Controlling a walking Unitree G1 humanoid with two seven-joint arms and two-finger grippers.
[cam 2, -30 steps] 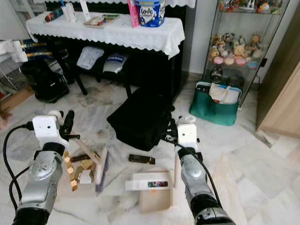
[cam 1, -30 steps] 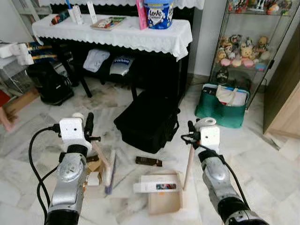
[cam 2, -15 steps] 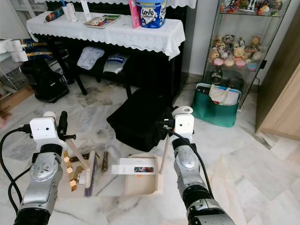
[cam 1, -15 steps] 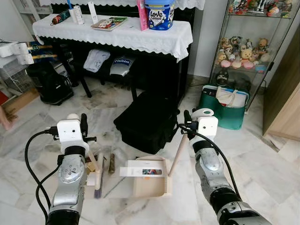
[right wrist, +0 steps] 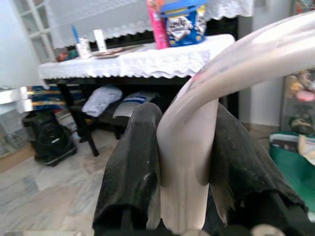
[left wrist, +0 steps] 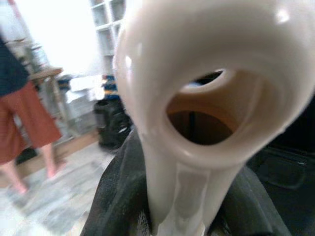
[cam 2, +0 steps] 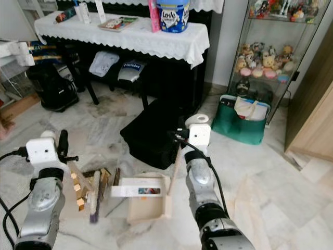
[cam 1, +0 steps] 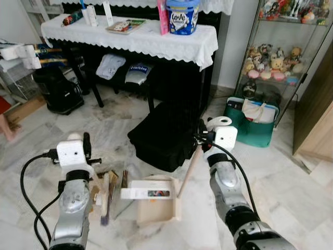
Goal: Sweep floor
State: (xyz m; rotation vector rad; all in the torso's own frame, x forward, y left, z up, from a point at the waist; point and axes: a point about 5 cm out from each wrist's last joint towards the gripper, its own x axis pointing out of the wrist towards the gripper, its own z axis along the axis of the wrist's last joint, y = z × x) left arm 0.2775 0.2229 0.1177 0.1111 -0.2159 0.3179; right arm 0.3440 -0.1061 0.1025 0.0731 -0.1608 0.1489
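Item: grey-veined white marble floor, the surface I am to sweep. It lies bare to my right; the litter sits near my left arm.

Item: black soft rectangular bag, on the floor in front of the cloth-draped black table. It stands just beyond my working patch, so I judge the sweeping has to stay on the near side of it.

Item: cream plastic dustpan, mouth turned toward my left, flat on the floor between my arms. Its long cream handle rises aslant into my right gripper, whose two black fingers are clenched round it. I hold it so to keep the lip down against the marble for the debris to ride in.

Item: cream-handled hand brush, head on the floor just beside the dustpan's mouth. Its looped handle end sits gripped between the fingers of my left gripper, placed to push litter rightward.

Item: scattered small wooden blocks and scraps, heaped against the brush. A white flat carton lies across the pan's mouth, seemingly half in.
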